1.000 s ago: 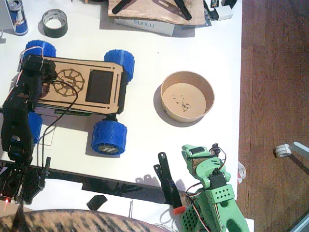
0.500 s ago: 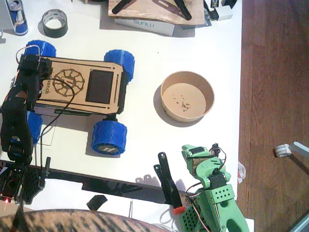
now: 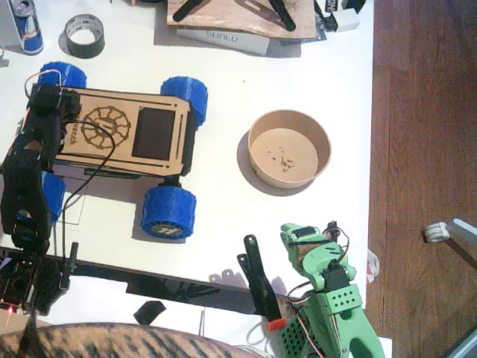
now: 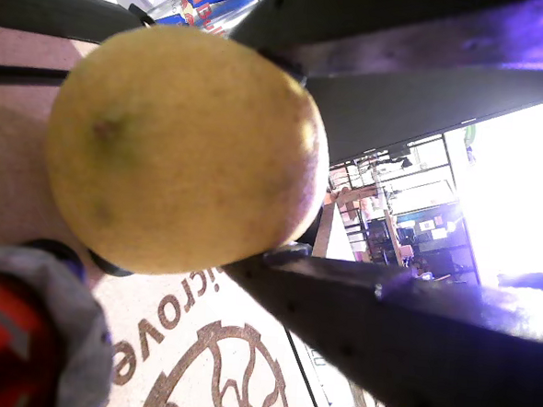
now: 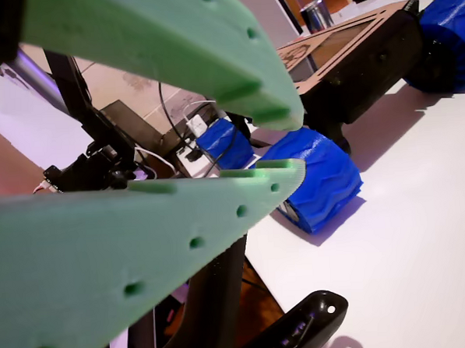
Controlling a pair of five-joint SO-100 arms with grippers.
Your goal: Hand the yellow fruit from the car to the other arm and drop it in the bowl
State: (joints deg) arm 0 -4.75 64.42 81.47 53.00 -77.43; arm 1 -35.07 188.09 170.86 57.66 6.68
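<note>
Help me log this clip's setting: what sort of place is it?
Probably a hobby robotics workbench: a white table on a wood floor, with a plywood car, a tape roll and a drink can.

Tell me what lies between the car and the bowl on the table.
Nothing: in the fixed view the stretch of white table between the car and the bowl is bare, apart from their shadows.
</note>
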